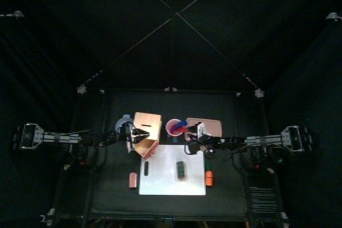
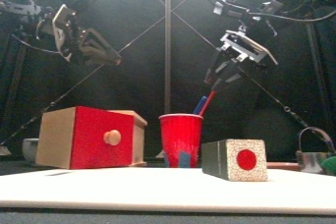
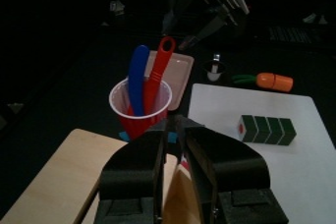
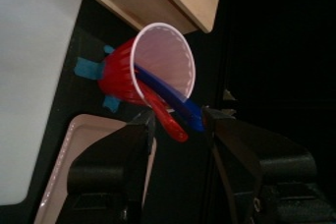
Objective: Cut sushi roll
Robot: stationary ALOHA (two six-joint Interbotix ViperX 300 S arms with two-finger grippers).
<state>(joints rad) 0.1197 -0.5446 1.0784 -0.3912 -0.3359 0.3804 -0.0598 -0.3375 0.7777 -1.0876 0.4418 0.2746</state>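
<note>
On bench (image 1: 114, 197), left to right:

Far left, up high: left gripper (image 3: 175, 138), jaws apart, nothing visibly held. Hangs above the box, well clear of the task items.

Below it: wooden box (image 2: 59, 138), pale plain-wood sides, glossy red front panel, round wooden knob. Boxy, hard edges.

Next, centre: red cup (image 2: 183, 135), thin plastic, tapered, white inside. Holds two long flat utensils, blue one (image 3: 137, 71) and red one (image 3: 160, 66), smooth plastic, rounded ends; look like toy knives, blades hidden in the cup. Not yet taken out.

Just right of the cup, nearer the front: sushi roll (image 2: 237, 159). Sits on white board (image 3: 302, 110), flat, matte, rectangular. Short blocky log, dark green wrap with faint segment lines, speckled pale end face with a red round centre. Looks rigid, toy-like. Reads as one whole piece, no slices separated.

Just off the board's right edge: small orange piece (image 3: 273, 81), rounded; cannot tell the material.

Right, above the cup: right gripper (image 4: 182, 128), jaws wide apart, either side of the utensil handles, gripping nothing. Cannot tell if touching.

Progress: very early. No knife in grip, no cut made. Left to do: grip a knife, lift out, carry to the board, press through the roll, likely with the other arm steadying it.
</note>
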